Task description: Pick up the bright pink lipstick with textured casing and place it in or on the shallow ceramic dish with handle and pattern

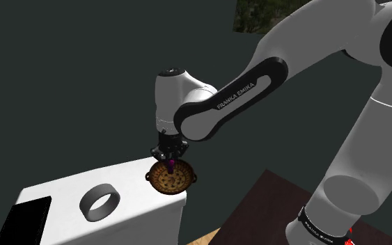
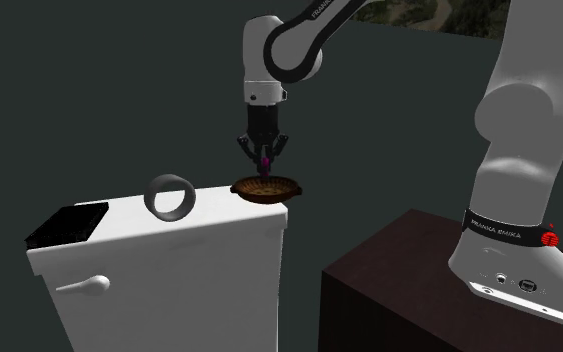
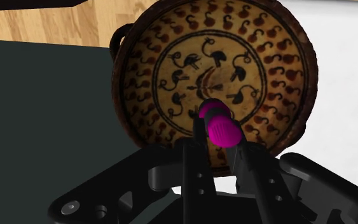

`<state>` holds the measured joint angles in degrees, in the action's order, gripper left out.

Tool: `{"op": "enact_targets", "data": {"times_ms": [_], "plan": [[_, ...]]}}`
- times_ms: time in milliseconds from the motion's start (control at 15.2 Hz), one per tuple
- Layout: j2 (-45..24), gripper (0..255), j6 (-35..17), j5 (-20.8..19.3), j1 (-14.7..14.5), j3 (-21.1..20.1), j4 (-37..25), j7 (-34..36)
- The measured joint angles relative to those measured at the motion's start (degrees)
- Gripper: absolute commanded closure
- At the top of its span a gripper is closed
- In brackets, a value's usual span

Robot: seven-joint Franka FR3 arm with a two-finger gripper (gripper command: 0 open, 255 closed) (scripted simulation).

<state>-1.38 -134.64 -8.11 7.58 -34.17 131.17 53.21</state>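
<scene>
I read "FRANKA EMIKA" in white capitals along the dark strip of the arm's forearm (image 1: 234,94) in the shoulder view. In the second exterior view I read the same words on the black band (image 2: 496,231) round the arm's foot

Open air all round above the dish (image 1: 182,184); the gripper (image 1: 170,161), clasped on the pink lipstick (image 3: 222,127), hangs just over its bowl. Grey ring (image 1: 95,214) stands on the white top (image 1: 58,189) toward the shoulder view's left of the dish, well apart, bare surface between.
</scene>
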Motion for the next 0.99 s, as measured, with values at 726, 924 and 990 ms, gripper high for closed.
{"op": "enact_targets", "data": {"times_ms": [726, 924, 990], "plan": [[-0.1, 0, -0.1, -0.1, 0.0, 0.0, 0.1, 0.0], [2.9, 0, 3.3, 2.5, 0.0, -0.1, -1.2, -1.9], [4.1, 0, 5.2, 3.6, -0.1, -0.1, -2.1, -2.6]]}}
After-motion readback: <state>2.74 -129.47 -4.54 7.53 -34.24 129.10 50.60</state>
